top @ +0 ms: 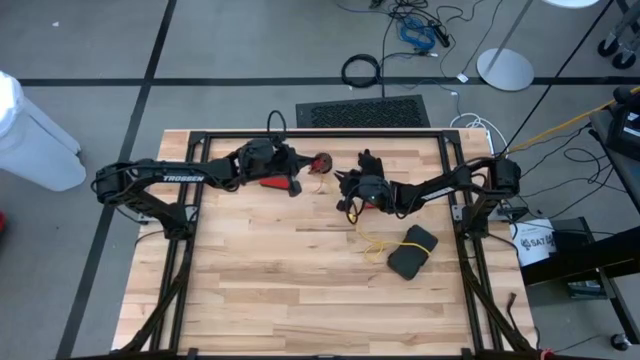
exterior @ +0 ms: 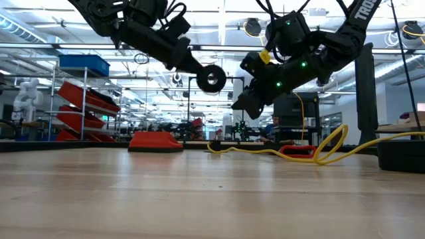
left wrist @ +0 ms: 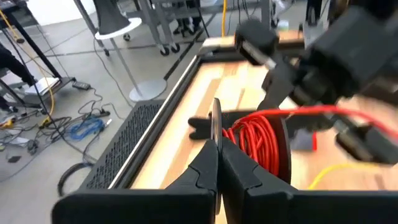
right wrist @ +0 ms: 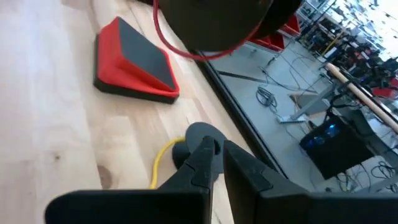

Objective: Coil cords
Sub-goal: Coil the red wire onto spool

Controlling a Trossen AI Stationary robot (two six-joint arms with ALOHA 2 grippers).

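Note:
My left gripper (left wrist: 216, 163) is shut on a small black reel (exterior: 211, 78) wound with the red-orange cord (left wrist: 258, 144), held high over the table's far middle (top: 322, 162). A red strand (left wrist: 348, 112) runs from the reel toward the right arm; its end is hidden. Just right of the reel, my right gripper (top: 347, 186) is shut, with a small round black piece (right wrist: 199, 134) at the yellow cord's end on the table beyond it. The yellow cord (exterior: 319, 149) lies looped on the table (top: 370, 240). My left gripper pinches the reel's thin black flange (left wrist: 215, 121) at its rim between its two fingers. The fingers come nearly level from the table's left. The reel is lifted clear of the table, its flat face toward the low camera. My right gripper is shut, with the round black piece (right wrist: 200, 135) at the yellow cord's end beyond its fingertips. It comes from the table's right, slanting slightly down. The piece rests on the table, and the yellow cord (right wrist: 158, 165) lies slack beside it.
A red and black wedge (top: 278, 182) lies on the table under the left gripper. A black pad (top: 412, 250) lies near the right side, beside the yellow loops. A black frame (top: 320, 133) borders the table. The near half of the wooden top holds nothing.

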